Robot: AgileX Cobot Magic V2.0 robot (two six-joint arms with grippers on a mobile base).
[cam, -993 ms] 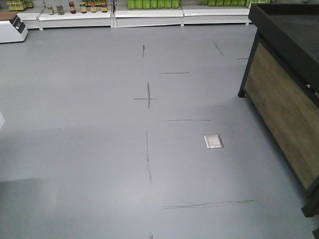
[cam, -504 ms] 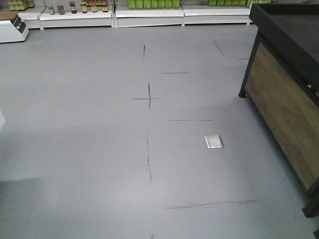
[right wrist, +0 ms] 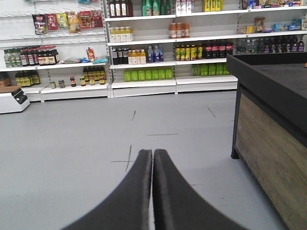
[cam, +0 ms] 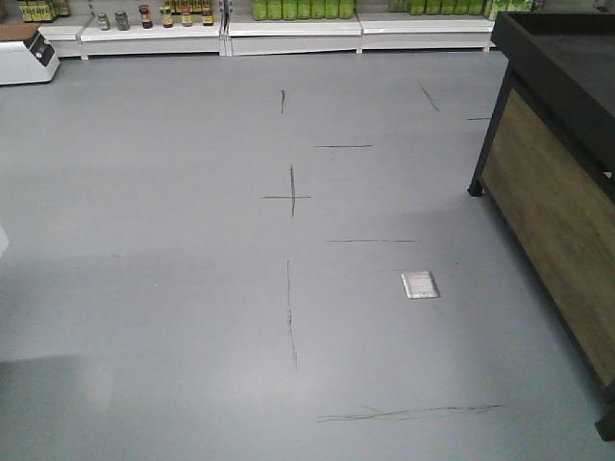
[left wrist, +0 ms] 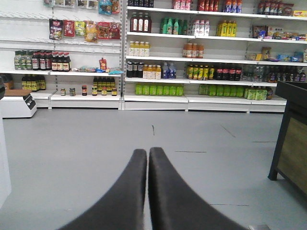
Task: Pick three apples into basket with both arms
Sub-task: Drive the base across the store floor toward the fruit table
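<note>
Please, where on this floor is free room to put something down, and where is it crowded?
The grey floor is bare between the white shelf base at the back and the black wooden-sided stand at right, apart from a small metal floor plate. The shelves are crowded with bottles.

Grey floor (cam: pixel 173 307), stocked shop shelves (left wrist: pixel 201 52)

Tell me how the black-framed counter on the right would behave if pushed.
The counter looks big, with a thick black top and wood-panel side, so it is probably heavy and stiff, unlikely to tip. It stands on slim black legs, no wheels visible, on smooth grey floor, so a hard shove might scrape it along.
</note>
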